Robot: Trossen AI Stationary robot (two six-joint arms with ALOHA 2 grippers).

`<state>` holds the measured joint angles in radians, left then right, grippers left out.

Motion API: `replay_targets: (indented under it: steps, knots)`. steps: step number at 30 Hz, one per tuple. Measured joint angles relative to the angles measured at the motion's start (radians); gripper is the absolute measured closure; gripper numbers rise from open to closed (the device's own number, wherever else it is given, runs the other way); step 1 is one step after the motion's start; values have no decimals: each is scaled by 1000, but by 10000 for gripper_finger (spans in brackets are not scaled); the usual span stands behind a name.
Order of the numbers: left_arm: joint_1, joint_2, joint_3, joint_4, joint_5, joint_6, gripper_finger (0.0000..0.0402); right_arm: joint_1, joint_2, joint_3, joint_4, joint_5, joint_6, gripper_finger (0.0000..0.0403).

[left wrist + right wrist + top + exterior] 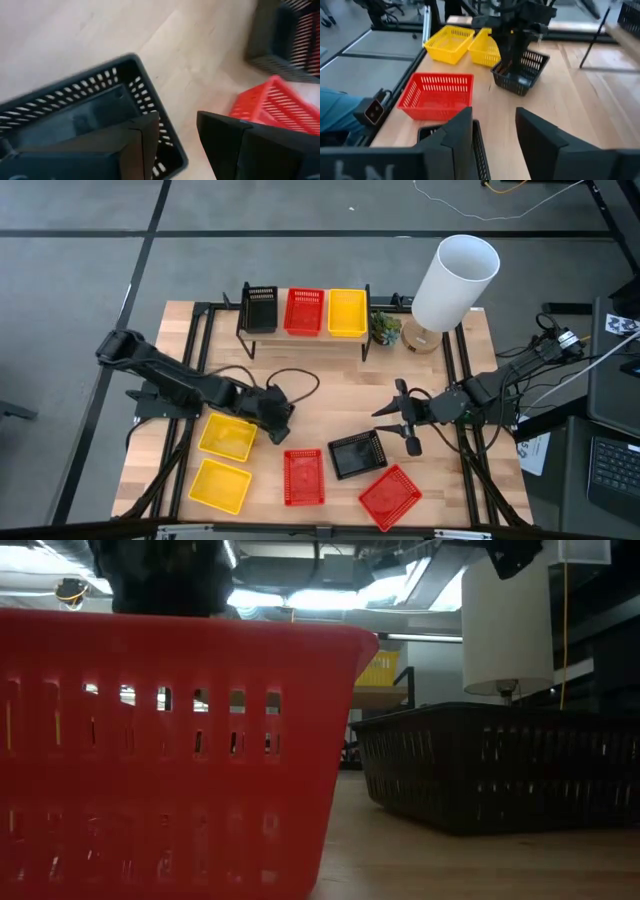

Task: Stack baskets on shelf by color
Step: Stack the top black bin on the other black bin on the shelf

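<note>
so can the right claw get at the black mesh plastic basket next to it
Probably yes: the right claw is open just beside the black mesh plastic basket, which lies apart from its neighbours with nothing on top.

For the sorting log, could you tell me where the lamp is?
High view: the lamp stands at the table's far right, beside the small plant and the shelf.

Not much to read here, honestly. The only lettering I can spot is some pale marks at the very edge of the right wrist view, on the dark body of the right gripper [492,145], and they're cut off and mirrored or upside down, so I can't make out what they say. Baskets, shelf, lamp and bench all look plain, no labels or brand marks that I can read in any view.
</note>
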<state>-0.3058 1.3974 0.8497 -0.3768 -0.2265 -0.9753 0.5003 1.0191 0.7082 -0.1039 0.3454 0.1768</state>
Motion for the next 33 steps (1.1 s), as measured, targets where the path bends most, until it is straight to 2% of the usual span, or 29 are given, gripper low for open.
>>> replay_targets:
  steps: [10,18,21,25,29,33]
  knots:
    - [0,157,0,14,7,-119,276,0,0,1,-57,0,2,249]
    - [1,253,0,24,22,-149,279,0,0,1,-62,0,3,249]
    - [5,253,1,32,36,-150,308,0,0,1,-70,0,16,249]
    - [2,252,36,19,3,-125,385,0,0,1,-96,1,58,249]
    - [-10,252,117,7,-3,-44,399,0,1,1,-121,1,100,249]
    - [-37,241,274,-111,17,42,401,0,1,1,-126,1,110,249]
